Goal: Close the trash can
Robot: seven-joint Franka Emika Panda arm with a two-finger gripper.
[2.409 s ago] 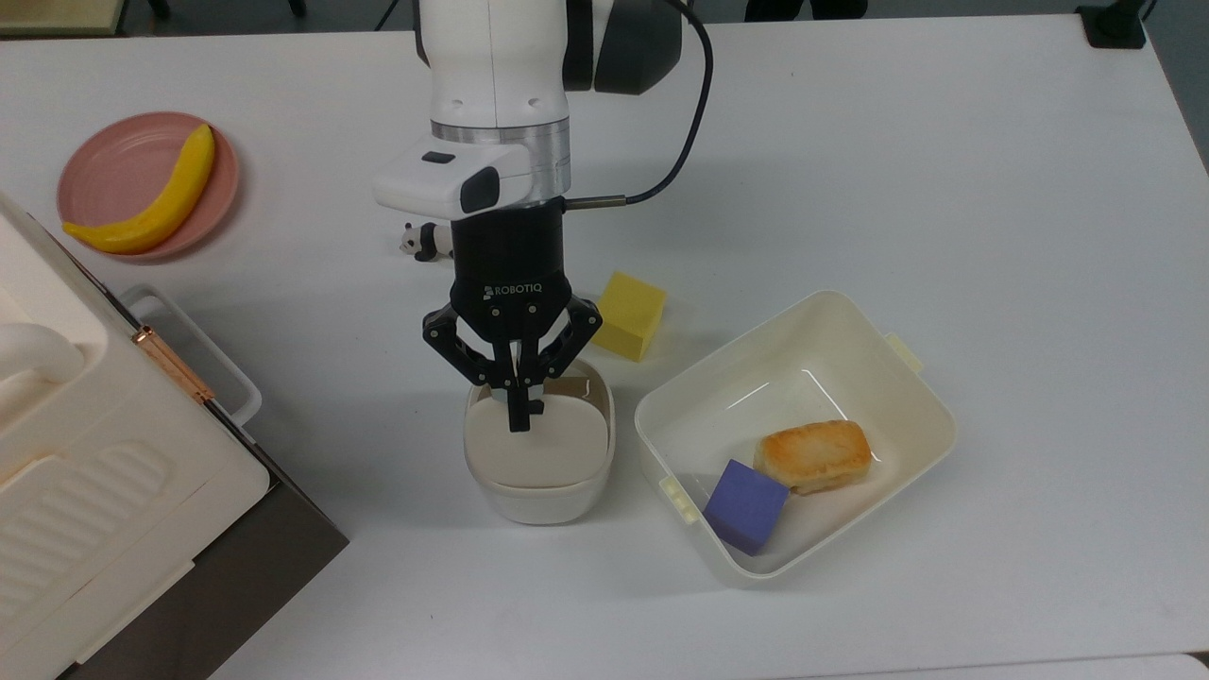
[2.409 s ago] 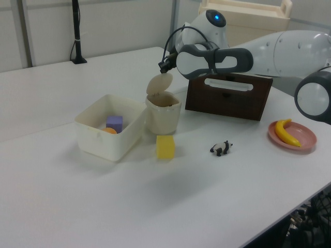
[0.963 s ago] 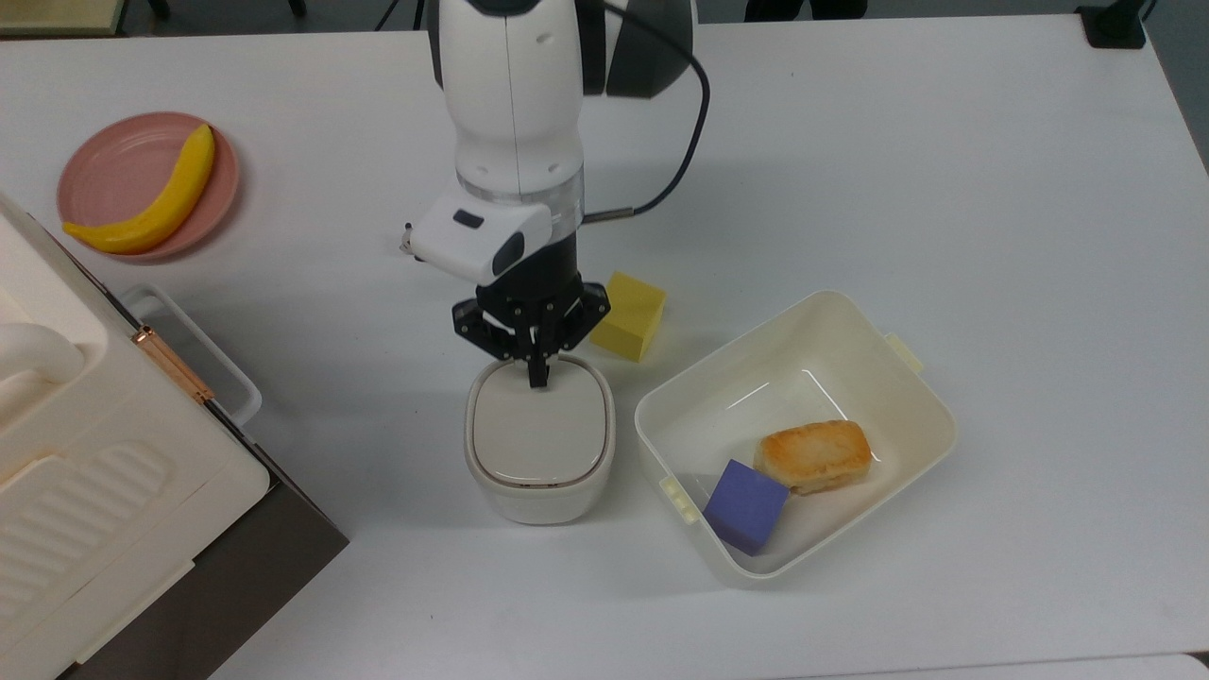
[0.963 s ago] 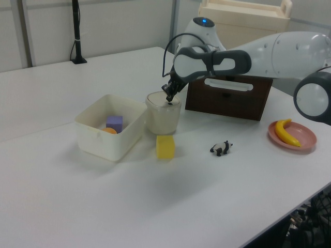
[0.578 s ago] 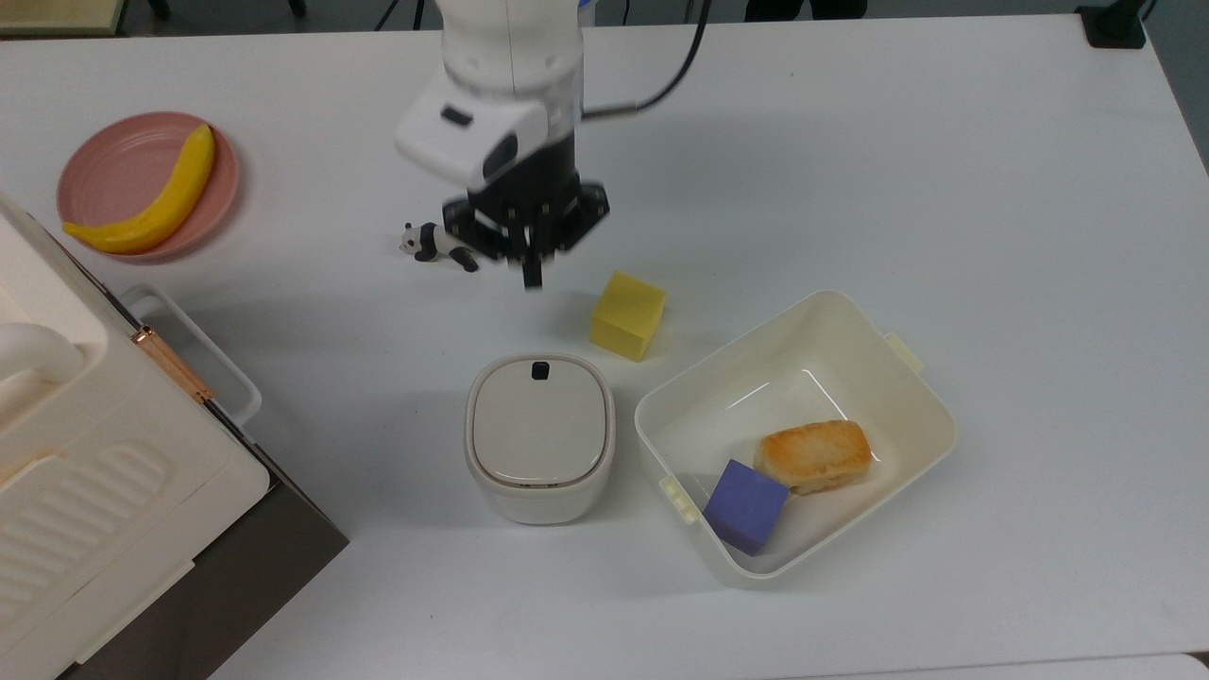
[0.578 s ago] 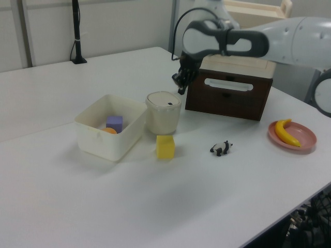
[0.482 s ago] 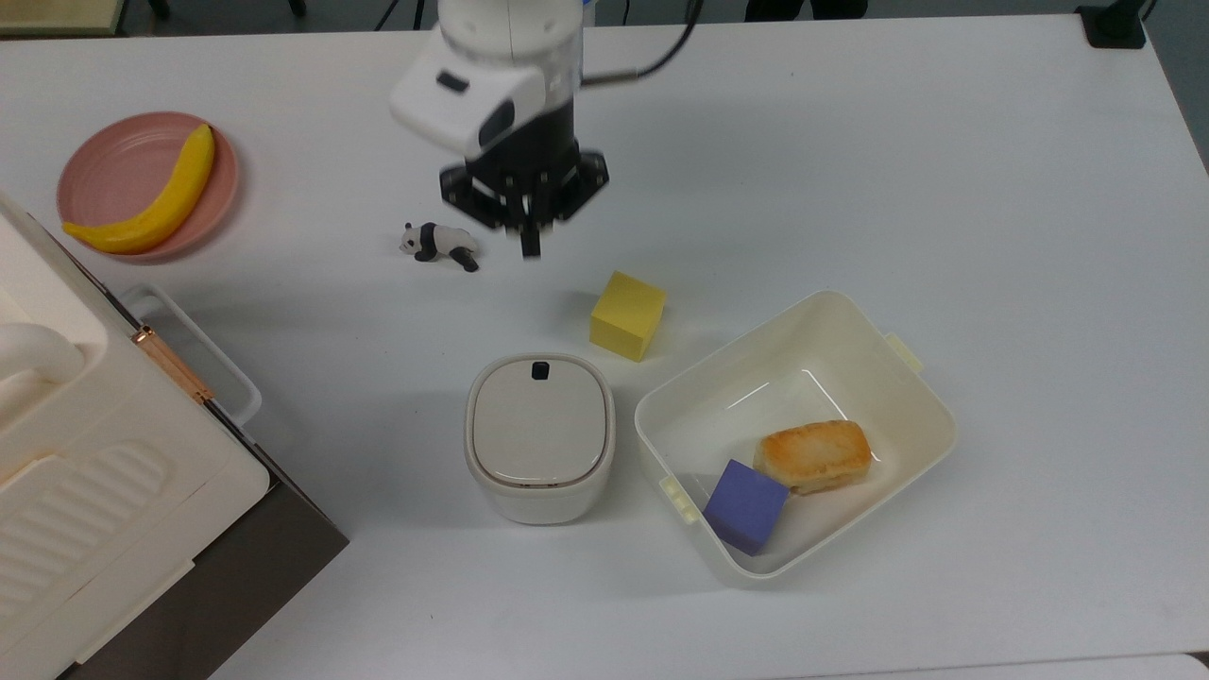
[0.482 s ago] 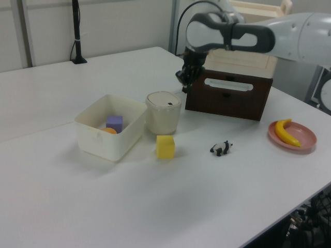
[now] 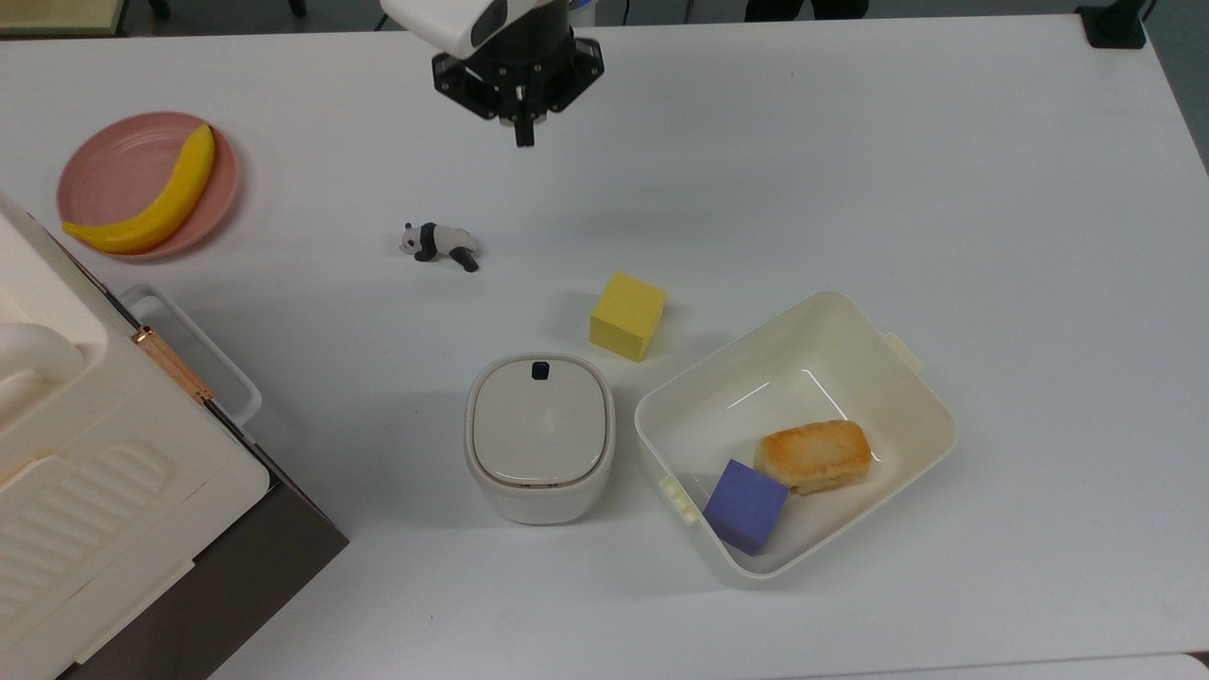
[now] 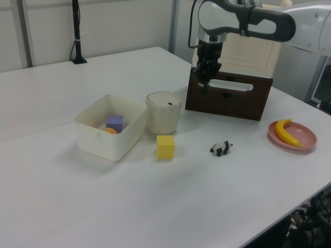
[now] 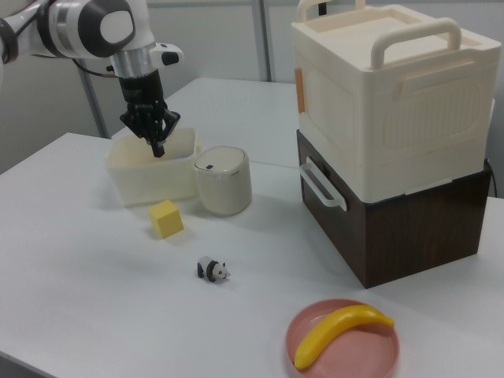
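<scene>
Covering the work area is a flat white table [image 9: 850, 170], with pale wall panels and a black pole behind it in the left view. Near the top view's left edge, a large white ribbed plastic box with a handle [image 11: 390, 79] sits on a dark brown wooden case [image 11: 409, 224], and a pink round plate [image 9: 123, 165] beside it carries a yellow banana [image 9: 151, 203]. A small black-and-white panda figurine [image 9: 439, 244] and a yellow foam cube [image 9: 627, 315] lie apart on the open surface. A lidless cream rectangular plastic tub [image 9: 911, 378] holds a purple cube [image 9: 746, 505] and a browned bread piece [image 9: 812, 455]. The small cream-white rounded-square plastic trash can [image 9: 539, 439] stands just beside this tub, between it and the brown case, its flat lid down and level with the rim. The black two-finger gripper [image 9: 522, 142] hangs above bare table, well apart from the trash can, fingers pressed together, holding nothing.
</scene>
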